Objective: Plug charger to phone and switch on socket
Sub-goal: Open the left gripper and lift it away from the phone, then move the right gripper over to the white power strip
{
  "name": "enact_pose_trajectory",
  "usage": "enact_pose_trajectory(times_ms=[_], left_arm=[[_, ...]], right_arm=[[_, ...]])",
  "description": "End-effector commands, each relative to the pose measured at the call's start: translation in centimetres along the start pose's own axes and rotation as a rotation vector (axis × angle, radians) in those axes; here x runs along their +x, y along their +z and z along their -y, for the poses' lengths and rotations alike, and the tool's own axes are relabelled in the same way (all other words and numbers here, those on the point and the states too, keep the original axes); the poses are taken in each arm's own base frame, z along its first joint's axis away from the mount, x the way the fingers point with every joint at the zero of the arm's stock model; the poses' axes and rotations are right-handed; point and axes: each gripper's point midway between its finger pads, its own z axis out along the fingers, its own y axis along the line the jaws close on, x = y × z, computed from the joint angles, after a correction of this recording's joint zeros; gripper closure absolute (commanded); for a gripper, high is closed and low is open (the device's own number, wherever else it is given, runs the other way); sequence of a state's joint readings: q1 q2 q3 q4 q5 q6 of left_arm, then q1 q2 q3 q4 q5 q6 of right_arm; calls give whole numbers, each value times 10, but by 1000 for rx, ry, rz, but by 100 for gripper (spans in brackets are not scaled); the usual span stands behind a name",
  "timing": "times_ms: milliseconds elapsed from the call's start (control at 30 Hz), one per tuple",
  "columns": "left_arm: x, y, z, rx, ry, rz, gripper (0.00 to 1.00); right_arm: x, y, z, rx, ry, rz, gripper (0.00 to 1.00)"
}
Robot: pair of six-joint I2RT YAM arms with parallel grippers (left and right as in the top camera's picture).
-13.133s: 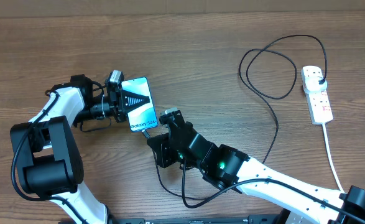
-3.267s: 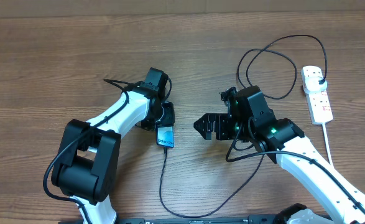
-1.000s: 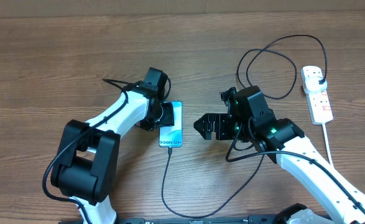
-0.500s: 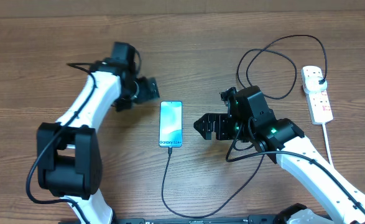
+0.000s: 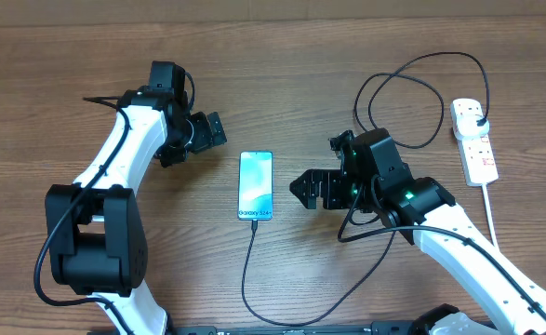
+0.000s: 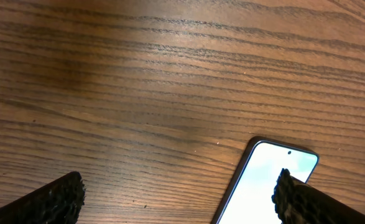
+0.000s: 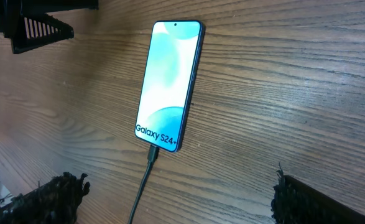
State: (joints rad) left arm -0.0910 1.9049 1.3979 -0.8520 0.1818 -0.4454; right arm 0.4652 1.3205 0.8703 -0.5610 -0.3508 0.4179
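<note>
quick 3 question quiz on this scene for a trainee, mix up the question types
1. True or false: the charger is plugged into the phone.
2. The phone lies: A) propped on its edge, B) flat on the table, screen up, C) face down.
3. Fill in: the left gripper and the right gripper are both ____.
Key: 1 true; 2 B; 3 open.

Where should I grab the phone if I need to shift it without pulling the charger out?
Pinch the phone across its long edges at mid-length, coming straight down. It lies flat, screen up, so only the thin sides offer purchase; the charger occupies the short edge nearest the robot.
</note>
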Motion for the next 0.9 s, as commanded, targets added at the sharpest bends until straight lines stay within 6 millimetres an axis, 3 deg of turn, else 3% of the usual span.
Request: enact_pose_trajectory(times_ms=[0, 433, 600, 733, 867], left_arm=[[-4, -1, -1, -6, 3, 11, 0], [-4, -1, -1, -6, 3, 11, 0], [-4, -1, -1, -6, 3, 11, 0], [-4, -1, -1, -6, 3, 11, 1], [-4, -1, 0, -6, 3, 11, 0]], right_arm=[[-9, -2, -3, 1, -13, 24, 0], [-10, -2, -3, -2, -3, 27, 0], [-29, -8, -10, -36, 43, 90, 0], [-52, -30, -7, -9, 107, 128, 0], [-81, -75, 4, 76, 148, 170, 0]])
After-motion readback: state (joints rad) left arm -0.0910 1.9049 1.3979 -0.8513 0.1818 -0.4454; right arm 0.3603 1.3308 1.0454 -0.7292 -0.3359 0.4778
